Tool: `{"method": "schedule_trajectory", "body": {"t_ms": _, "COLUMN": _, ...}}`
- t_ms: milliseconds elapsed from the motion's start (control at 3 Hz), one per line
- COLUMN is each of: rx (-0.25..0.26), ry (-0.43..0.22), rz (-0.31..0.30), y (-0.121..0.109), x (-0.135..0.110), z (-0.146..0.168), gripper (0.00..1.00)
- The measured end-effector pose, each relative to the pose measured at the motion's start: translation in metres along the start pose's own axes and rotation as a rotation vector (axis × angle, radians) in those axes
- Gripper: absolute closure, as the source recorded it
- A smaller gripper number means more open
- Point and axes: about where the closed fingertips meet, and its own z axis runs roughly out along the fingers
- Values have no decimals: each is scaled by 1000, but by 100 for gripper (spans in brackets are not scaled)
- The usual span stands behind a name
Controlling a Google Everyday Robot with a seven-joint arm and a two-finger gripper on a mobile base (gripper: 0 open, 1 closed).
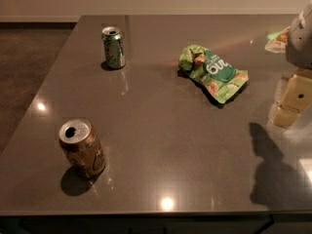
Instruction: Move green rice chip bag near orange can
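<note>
Cropped by the right edge, the gripper [294, 99] is hovering beside the green rice chip bag [214, 73], open and empty.

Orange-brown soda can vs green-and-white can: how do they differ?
The orange-brown soda can and the green-and-white can are the same shape. The orange-brown can stands at the grey table's near left; the green-and-white one at its far left. Both are upright with opened silver tops. The gripper is at the right edge, touching neither.
</note>
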Motion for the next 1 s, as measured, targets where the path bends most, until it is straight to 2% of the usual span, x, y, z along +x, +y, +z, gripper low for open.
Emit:
{"method": "schedule_trajectory", "body": {"t_ms": 667, "rx": -13, "ry": -10, "rz": 30, "y": -10, "x": -6, "z": 8, "gripper": 0}}
{"method": "schedule_trajectory", "body": {"t_ms": 1000, "rx": -17, "ry": -36, "rz": 84, "y": -40, "x": -18, "z": 27, "gripper": 0}}
